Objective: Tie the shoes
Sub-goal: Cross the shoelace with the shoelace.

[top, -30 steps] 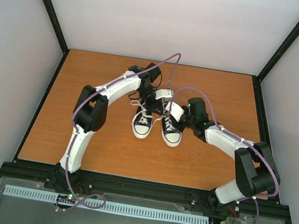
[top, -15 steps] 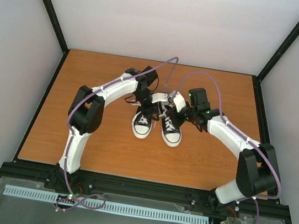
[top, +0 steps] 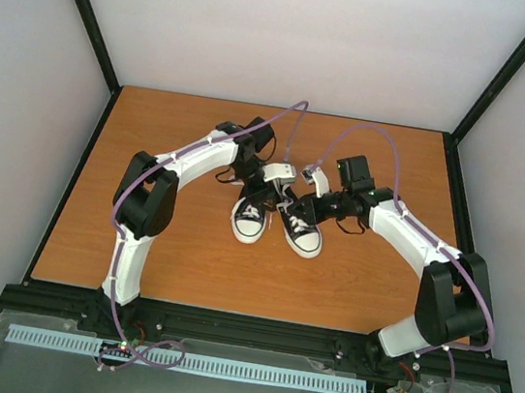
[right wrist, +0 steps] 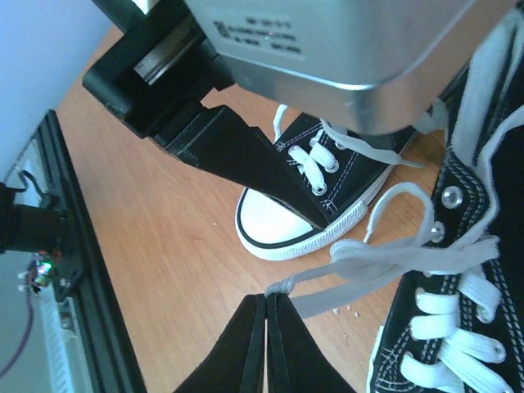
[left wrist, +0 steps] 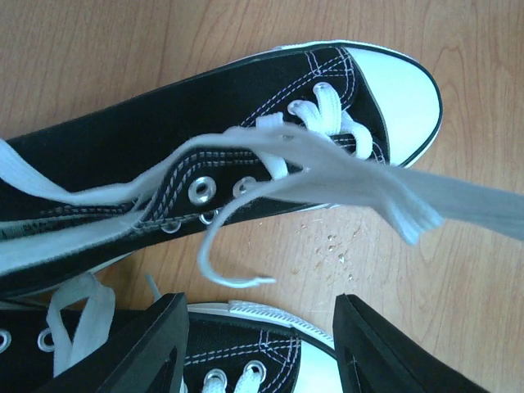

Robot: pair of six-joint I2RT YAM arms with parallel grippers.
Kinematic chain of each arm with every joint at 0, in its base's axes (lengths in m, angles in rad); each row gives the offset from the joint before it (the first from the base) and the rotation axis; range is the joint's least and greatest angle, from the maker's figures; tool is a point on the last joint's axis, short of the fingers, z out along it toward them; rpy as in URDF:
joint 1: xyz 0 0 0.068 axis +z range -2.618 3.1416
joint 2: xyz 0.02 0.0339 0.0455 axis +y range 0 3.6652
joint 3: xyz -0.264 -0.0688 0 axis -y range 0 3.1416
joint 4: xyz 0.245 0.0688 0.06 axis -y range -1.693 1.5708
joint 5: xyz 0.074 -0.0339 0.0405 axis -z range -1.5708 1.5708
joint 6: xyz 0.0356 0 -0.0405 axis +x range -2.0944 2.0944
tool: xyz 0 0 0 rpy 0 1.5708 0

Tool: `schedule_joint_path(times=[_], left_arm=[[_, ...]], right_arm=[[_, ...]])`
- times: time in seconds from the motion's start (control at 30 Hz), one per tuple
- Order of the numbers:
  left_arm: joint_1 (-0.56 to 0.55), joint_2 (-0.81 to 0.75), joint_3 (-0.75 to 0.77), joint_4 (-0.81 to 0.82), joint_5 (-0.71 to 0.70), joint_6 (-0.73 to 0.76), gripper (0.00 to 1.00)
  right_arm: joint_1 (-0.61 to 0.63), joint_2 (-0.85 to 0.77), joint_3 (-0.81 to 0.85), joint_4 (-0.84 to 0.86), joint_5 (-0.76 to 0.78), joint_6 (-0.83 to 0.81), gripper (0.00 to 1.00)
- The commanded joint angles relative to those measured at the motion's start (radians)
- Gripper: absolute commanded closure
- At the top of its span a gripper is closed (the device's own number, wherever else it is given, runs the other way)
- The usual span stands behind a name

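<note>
Together, black shoes [top: 249, 222], white laces [left wrist: 344, 168] untied

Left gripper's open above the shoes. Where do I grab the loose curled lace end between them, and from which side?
Take the curled lace end on its arc, short of the tip, where only bare table shows behind it between the shoes. Probably come straight down with the left gripper, jaws across the strand.
</note>
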Motion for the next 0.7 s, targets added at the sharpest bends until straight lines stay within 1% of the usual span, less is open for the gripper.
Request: schedule_joint_path(times=[0.0,0.07,0.2,0.33,0.43,0.67], left_arm=[[0.002,-0.03,0.001,0.016,0.009,-0.039,0.48],[-0.002,-0.028,0.001,0.018,0.015,-0.045,0.48],[-0.017,-0.02,0.008,0.021,0.006,-0.051,0.48],[-0.024,-0.027,0.01,0.04,0.015,-0.048,0.45],[-0.024,-0.018,0.027,0.057,-0.009,-0.051,0.42],[-0.024,0.014,0.067,0.066,-0.079,-0.062,0.44]], right_arm=[[-0.029,-0.023,-0.055,0.139,-0.162,0.152,0.97],[-0.034,-0.012,-0.075,0.233,-0.176,0.246,0.97],[-0.034,0.025,-0.077,0.353,-0.098,0.336,0.97],[-0.038,0.073,-0.042,0.387,-0.033,0.344,0.97],[-0.044,0.116,-0.005,0.381,0.039,0.335,0.97],[-0.073,0.202,0.039,0.384,0.138,0.318,0.97]])
